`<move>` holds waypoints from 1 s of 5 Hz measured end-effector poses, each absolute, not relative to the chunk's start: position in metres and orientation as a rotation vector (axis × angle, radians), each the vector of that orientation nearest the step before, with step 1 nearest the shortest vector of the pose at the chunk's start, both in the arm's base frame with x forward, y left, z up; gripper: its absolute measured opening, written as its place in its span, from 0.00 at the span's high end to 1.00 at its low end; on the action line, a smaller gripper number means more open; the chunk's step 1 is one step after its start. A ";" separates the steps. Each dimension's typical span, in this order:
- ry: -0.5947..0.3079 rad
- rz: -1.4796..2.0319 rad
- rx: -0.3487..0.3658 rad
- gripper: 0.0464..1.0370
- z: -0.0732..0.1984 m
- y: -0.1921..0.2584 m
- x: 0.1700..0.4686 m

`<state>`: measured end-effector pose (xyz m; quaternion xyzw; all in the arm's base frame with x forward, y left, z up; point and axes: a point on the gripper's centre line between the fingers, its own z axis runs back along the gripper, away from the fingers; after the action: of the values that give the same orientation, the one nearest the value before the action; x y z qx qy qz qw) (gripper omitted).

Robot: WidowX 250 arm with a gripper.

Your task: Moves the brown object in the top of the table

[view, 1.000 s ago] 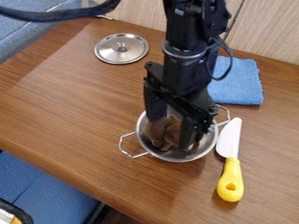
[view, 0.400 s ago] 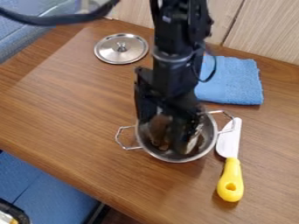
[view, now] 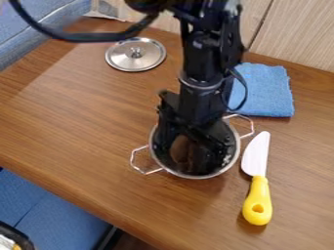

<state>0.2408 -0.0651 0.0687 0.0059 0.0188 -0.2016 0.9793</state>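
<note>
The brown thing (view: pixel 180 150) lies in the pot (view: pixel 196 177), right at our jaws; whether they grip it, we can't tell.

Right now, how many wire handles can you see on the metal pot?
2: one handle at the pot's lower left, the other handle at its upper right, near the blue cloth.

Black, blocky robot arm (view: pixel 207 56) with a greyish ring (view: pixel 199 85), thick dark cable (view: pixel 85 37), thinner looping black wire (view: pixel 245 96) and angular black end effector (view: pixel 190 155).
</note>
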 end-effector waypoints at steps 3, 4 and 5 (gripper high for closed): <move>0.031 -0.398 0.055 0.58 0.069 -0.067 0.239; -0.012 -0.409 0.073 0.58 0.086 -0.069 0.236; -0.087 -0.398 0.087 0.58 0.109 -0.066 0.241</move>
<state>0.2413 -0.0665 0.1088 0.0430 -0.0431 -0.1974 0.9784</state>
